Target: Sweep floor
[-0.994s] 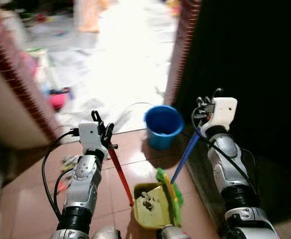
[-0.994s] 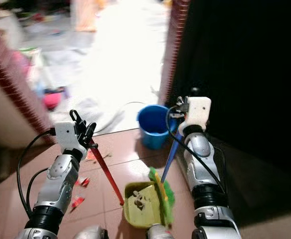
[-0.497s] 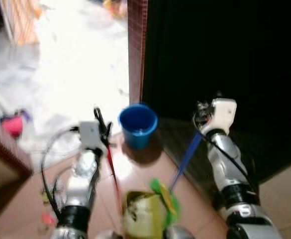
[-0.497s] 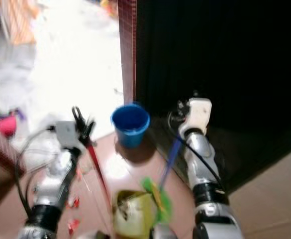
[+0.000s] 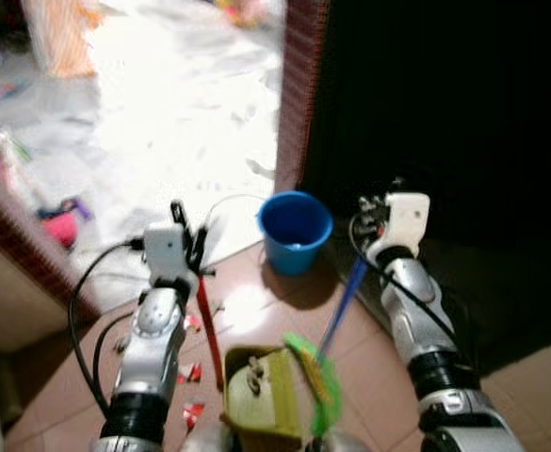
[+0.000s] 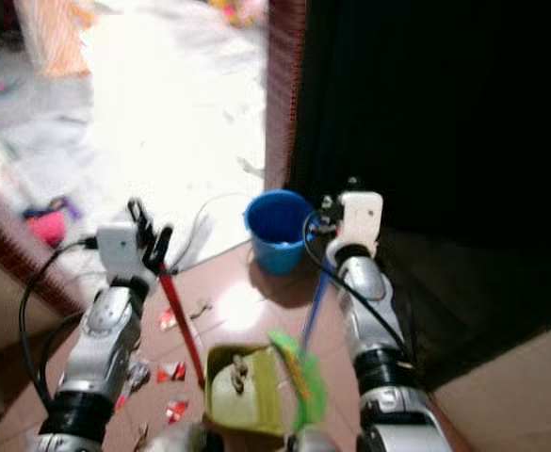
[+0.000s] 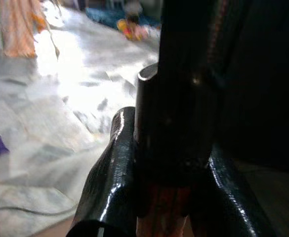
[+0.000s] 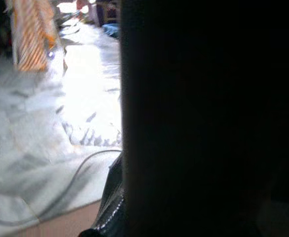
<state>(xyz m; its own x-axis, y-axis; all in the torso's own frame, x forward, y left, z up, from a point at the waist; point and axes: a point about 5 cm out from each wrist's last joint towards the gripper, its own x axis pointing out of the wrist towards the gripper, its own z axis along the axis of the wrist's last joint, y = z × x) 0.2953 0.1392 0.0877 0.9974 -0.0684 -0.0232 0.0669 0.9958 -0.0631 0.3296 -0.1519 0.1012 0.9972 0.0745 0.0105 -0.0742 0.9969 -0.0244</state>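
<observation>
The whole view has swung back leftward since half a second ago, so the robot is turning, not the things: the brick door pillar (image 5: 299, 94) has slid right and more of the bright floor (image 5: 181, 113) beyond shows again. Both arms have kept their hold through the turn. The left claw (image 5: 188, 247) is clamped on the red handle (image 5: 208, 325) of the yellow-green dustpan (image 5: 261, 400), which hangs low in front of the robot with a few scraps inside; the left wrist view shows the fingers (image 7: 109, 177) pressed against that handle. The right claw (image 5: 374, 218) carries the blue handle (image 5: 343, 299) of the broom, its green bristles (image 5: 315, 386) beside the dustpan's right edge; how its fingers sit cannot be made out. Red litter scraps (image 5: 190, 373) lie on the tiled floor just left of the dustpan, beside the left arm. The turn likely brings that litter within sweeping reach.
</observation>
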